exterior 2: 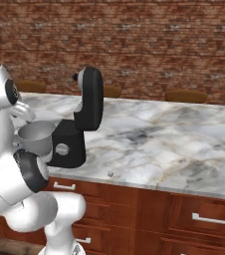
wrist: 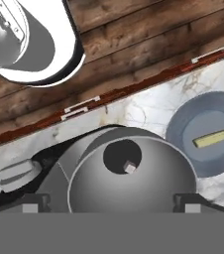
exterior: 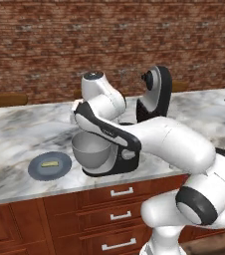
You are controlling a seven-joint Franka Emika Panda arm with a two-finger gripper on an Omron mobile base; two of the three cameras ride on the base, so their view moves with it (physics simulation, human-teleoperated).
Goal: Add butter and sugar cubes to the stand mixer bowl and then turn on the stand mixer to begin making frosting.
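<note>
We see a marble worktop point(exterior: 15, 134) before a red brick wall point(exterior: 109, 35), with wooden drawers point(exterior: 119, 191) beneath it. On the worktop stands the black stand mixer point(exterior 2: 77, 124), its rounded head tilted up and back. The grey metal stand mixer bowl point(exterior: 91, 153) sits on the mixer's base, near the worktop's front edge.

Just left of the bowl in the left base view lies a flat blue-grey plate point(exterior: 37, 171), and on it rests the butter point(exterior: 49, 162), a small pale-yellow stick. In the hand view the same plate point(wrist: 181, 121) and butter point(wrist: 211, 139) lie to the right of the bowl point(wrist: 148, 183), apart from it. Inside the bowl, on its dark bottom, we see one small pale cube point(wrist: 129, 167).

The robot's white arm point(exterior: 169, 144) reaches across in front of the mixer, hiding much of its column below the raised head. The gripper point(wrist: 109, 206) hovers directly above the bowl, its two dark fingertips point(wrist: 30, 204) spread wide and holding nothing; their lower parts are cut off. In the right base view the arm is at the bowl's left side.
</note>
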